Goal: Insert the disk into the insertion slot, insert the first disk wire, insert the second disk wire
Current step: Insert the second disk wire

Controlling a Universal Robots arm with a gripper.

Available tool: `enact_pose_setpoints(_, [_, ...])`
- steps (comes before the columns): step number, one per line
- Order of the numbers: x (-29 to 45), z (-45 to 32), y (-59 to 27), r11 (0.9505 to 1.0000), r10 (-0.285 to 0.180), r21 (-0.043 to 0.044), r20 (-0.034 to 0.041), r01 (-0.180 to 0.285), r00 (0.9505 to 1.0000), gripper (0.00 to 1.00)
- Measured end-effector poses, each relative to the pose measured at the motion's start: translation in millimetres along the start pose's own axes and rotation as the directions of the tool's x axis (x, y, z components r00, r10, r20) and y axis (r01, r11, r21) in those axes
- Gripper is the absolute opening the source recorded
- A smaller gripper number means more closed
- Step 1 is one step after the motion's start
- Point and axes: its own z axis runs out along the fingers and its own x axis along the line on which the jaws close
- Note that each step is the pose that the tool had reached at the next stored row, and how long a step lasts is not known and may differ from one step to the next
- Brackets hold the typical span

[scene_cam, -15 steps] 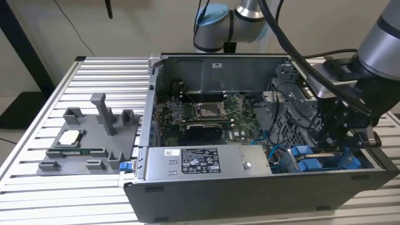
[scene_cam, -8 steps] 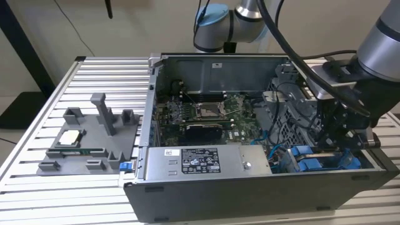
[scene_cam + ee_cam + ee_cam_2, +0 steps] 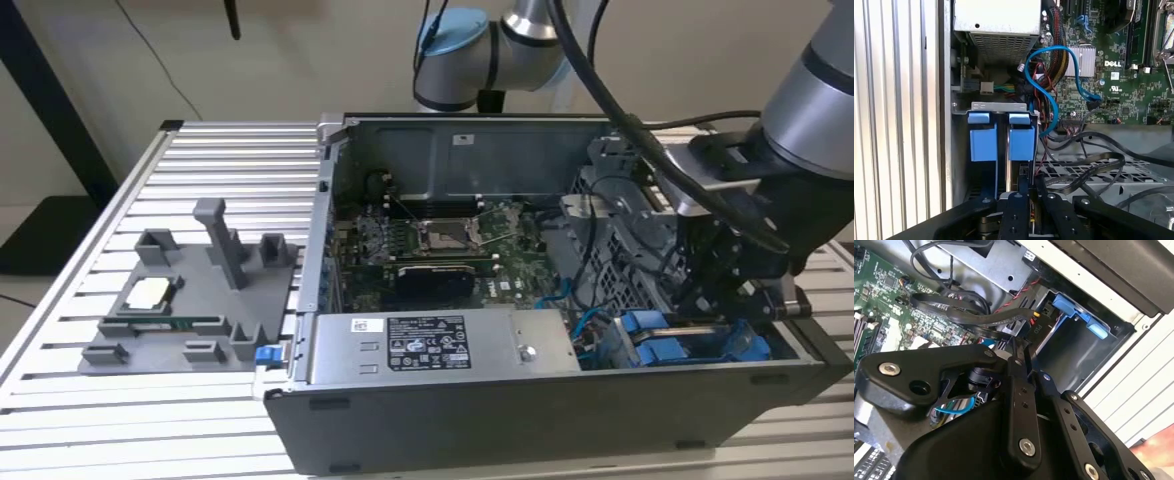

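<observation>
My gripper (image 3: 711, 312) reaches down into the case's corner on the exterior view's right. Its fingers (image 3: 1019, 192) stand close together on a black plug (image 3: 1036, 330) of a disk wire with red and yellow strands. Right under it is the disk's blue carrier (image 3: 1021, 142) (image 3: 654, 345) (image 3: 1074, 310), sitting in the grey metal insertion slot (image 3: 999, 106). Another blue carrier (image 3: 983, 142) sits beside it in the same bay. In both wrist views the gripper (image 3: 1027, 184) (image 3: 1023, 352) is over the carrier nearer the motherboard. The disk's metal body shows only as a shiny edge.
The grey power supply box (image 3: 427, 345) (image 3: 996, 20) stands close beside the bay. A blue cable (image 3: 1046, 75) and black wires (image 3: 954, 315) loop between bay and motherboard (image 3: 441, 240). A perforated cage (image 3: 1094, 170) lies beside the gripper. A grey fixture tray (image 3: 187, 300) rests on the slatted table (image 3: 80, 420).
</observation>
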Motion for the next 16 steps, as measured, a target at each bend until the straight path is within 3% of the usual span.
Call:
enact_pose_setpoints(3, [0.2, 3.2, 0.2, 1.0, 0.0, 0.0, -0.0007, 0.0, 1.0, 0.16])
enact_pose_setpoints(6, [0.1, 2.7, 0.1, 1.0, 0.001, 0.0002, 0.0094, -0.001, 1.0, 0.18])
enact_pose_setpoints(7, [0.0, 0.5, 0.0, 1.0, 0.002, 0.0002, 0.0121, -0.002, 0.9999, 0.24])
enact_pose_setpoints(13, [-2.0, -24.1, -1.2, 1.0, 0.003, 0.0003, 0.0143, -0.003, 0.9999, 0.24])
enact_pose_setpoints(16, [-2.2, -26.9, -1.3, 1.0, 0.003, 0.0003, 0.0147, -0.003, 0.9999, 0.24])
